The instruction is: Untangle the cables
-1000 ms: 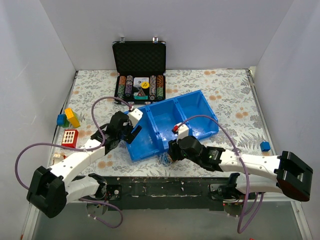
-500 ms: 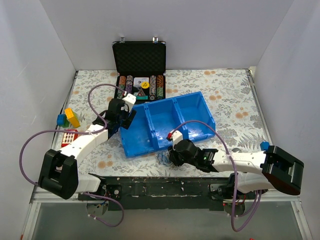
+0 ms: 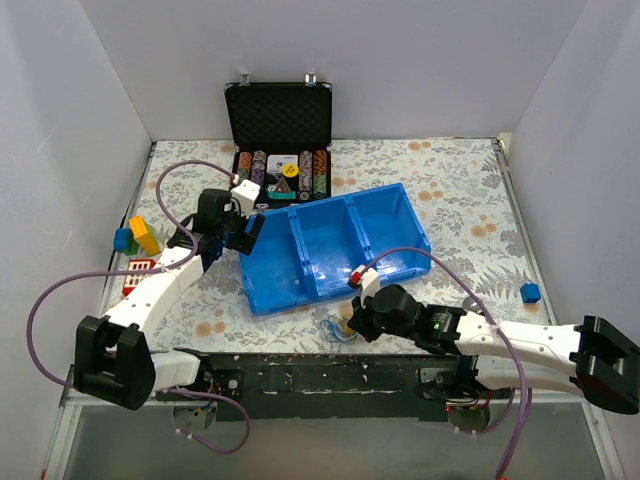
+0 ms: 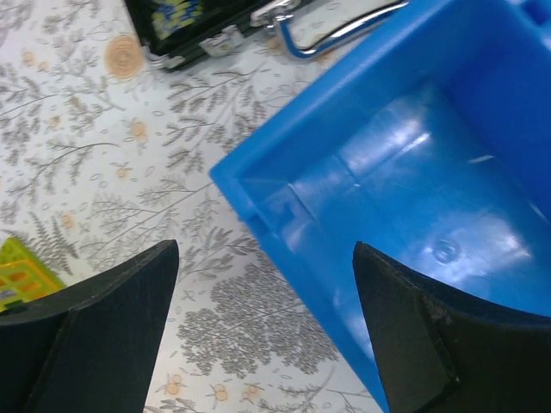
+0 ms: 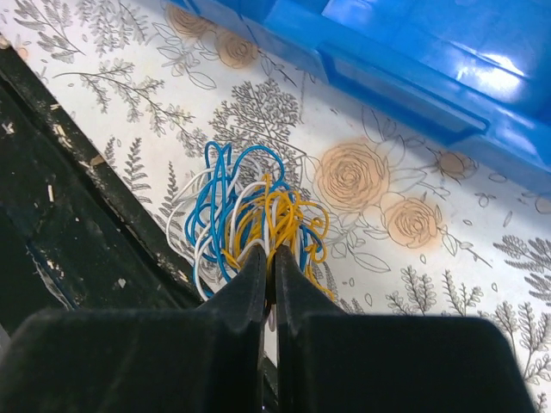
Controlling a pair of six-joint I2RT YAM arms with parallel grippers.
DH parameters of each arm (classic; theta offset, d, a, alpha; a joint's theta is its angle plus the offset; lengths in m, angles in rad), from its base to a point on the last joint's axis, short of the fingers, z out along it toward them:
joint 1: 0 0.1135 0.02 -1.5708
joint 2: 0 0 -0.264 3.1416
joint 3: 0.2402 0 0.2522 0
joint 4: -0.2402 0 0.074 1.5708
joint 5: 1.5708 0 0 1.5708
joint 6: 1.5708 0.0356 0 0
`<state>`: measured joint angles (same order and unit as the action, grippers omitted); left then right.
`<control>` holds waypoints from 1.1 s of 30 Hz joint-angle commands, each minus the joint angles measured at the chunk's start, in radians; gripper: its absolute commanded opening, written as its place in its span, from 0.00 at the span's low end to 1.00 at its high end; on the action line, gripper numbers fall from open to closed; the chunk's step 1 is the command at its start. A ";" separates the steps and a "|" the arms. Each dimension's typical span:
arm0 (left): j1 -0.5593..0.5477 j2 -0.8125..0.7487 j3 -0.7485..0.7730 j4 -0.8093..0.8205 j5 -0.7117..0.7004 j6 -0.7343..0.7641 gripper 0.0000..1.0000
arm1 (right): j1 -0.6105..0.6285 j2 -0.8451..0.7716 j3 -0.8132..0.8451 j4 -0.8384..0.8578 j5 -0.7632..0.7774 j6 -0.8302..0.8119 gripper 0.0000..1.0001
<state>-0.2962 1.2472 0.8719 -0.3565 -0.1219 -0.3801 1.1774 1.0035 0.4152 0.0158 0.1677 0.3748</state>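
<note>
Right gripper (image 5: 269,258): jaws pressed together, spread one second earlier; now lower, nearer front edge of table (image 3: 470,200). Tips sit in near side of cables (image 5: 250,206); pinched strand not discernible. Cables lie on table, just outside blue tray (image 3: 300,297). Left gripper (image 4: 263,254): spread, backed off to tray's left corner.

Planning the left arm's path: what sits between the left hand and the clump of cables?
The blue tray: its left compartment lies between the left hand and the cables, as the top view shows.
</note>
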 commanded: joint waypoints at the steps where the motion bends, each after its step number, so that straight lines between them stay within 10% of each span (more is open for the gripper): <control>1: 0.002 -0.086 0.049 -0.148 0.189 -0.032 0.84 | 0.004 -0.028 -0.019 -0.043 0.042 0.026 0.08; 11: 0.002 -0.063 -0.039 -0.180 0.214 -0.103 0.83 | 0.005 0.052 0.031 0.001 0.076 0.006 0.17; 21: 0.003 0.053 -0.102 0.003 -0.036 -0.083 0.57 | 0.005 0.092 0.056 0.033 0.050 -0.008 0.17; 33: 0.005 0.120 -0.030 0.129 -0.127 -0.074 0.61 | 0.005 0.116 0.076 0.052 0.021 -0.042 0.18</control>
<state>-0.2993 1.3777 0.8036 -0.2588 -0.1864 -0.4671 1.1786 1.1084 0.4404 0.0196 0.2085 0.3588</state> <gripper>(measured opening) 0.589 0.175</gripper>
